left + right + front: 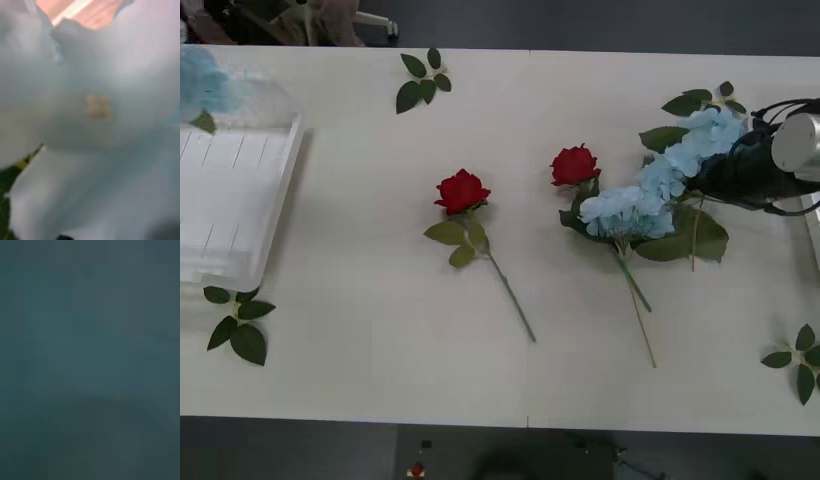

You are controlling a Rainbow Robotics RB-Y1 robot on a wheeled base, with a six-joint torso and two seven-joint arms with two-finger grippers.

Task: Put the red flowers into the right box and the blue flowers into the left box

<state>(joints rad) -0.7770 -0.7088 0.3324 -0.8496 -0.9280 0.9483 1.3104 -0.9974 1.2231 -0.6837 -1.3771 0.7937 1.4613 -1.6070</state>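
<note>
Right gripper (705, 180) of mine reaches in from the table's right side, its black wrist low over the blue flowers (650, 195); whether it grasps them or hangs released I cannot tell, as the petals hide its tip. Nearest me, leaf sprigs (238, 325) lie at both near corners of the table (380, 380). Next come the long green stems, pointing back toward me. Mid-table, one of the red flowers (462, 190) lies alone, well apart from the left box (275, 200). A second red rose (574, 165) lies just beside the blue cluster, touching its leaves. The right box (813, 235) shows as a thin pale rim at the right edge. Farther off, another blue bloom (200, 85) sits over the slotted basket's far corner, and one leaf sprig (422, 80) lies near the far edge. My left wrist view is pressed against pale blue petals (97, 108).
</note>
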